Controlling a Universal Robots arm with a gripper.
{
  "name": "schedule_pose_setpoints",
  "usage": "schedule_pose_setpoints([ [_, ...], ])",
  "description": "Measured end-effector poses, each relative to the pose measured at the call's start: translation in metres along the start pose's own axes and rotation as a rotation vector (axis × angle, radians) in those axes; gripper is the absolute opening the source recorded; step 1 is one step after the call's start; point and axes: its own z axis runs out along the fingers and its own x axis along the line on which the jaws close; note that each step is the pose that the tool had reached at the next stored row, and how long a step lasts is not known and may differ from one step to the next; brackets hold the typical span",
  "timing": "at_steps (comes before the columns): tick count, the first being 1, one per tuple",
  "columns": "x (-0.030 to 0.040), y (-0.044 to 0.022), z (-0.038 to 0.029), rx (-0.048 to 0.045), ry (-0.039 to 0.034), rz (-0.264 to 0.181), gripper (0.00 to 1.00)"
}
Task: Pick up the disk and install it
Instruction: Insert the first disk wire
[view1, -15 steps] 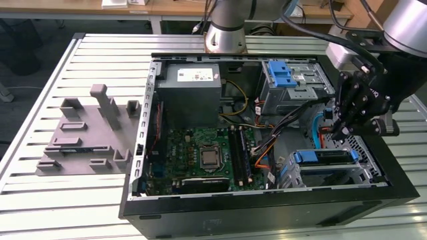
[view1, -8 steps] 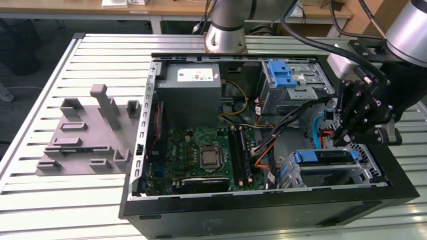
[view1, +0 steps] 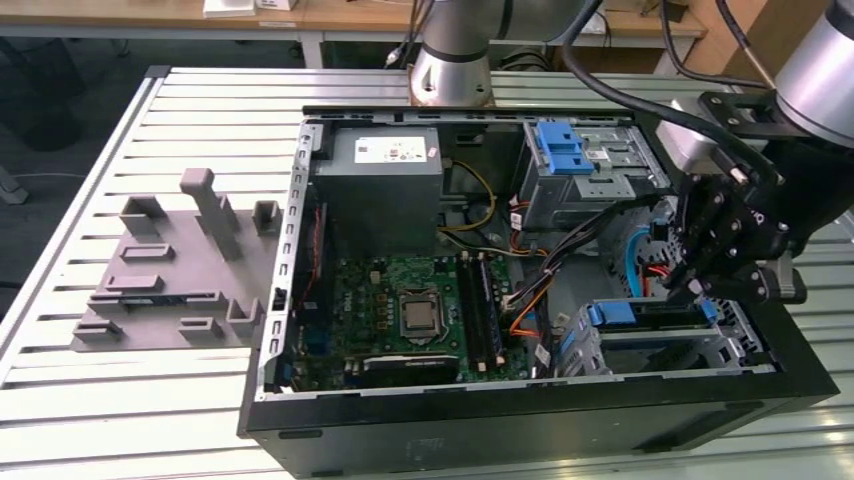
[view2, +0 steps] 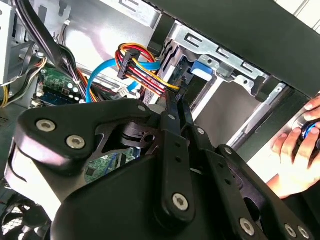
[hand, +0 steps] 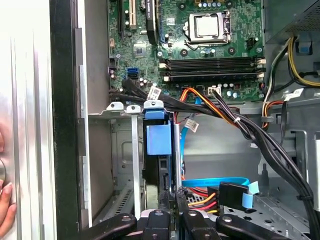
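The disk (view1: 638, 314) stands on edge in the metal drive cage (view1: 731, 345) at the lower corner of the open computer case, on the exterior view's right. Its blue bracket (hand: 159, 137) faces the motherboard. In the second wrist view a blue part of the disk (view2: 201, 68) shows inside the cage. My gripper (view1: 687, 290) hangs over the cage, right at the disk's end away from the bracket. Its fingers (hand: 167, 202) are closed together into one narrow bar (view2: 176, 102), with nothing thick between them. Whether the tips touch the disk I cannot tell.
Bundled cables (hand: 240, 120) and a blue data cable (hand: 215, 182) run close beside the cage. A grey power supply box (view1: 387, 165) and a second cage with a blue latch (view1: 567, 150) fill the case's far side. A person's hand (view2: 297, 150) is beside the case. A grey fixture (view1: 174, 260) lies on the slatted table.
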Motion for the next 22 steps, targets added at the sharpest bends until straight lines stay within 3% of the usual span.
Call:
schedule_pose_setpoints([
  [22, 0.0010, 0.0013, 0.0074, -0.0024, 0.0000, -0.001, 0.16],
])
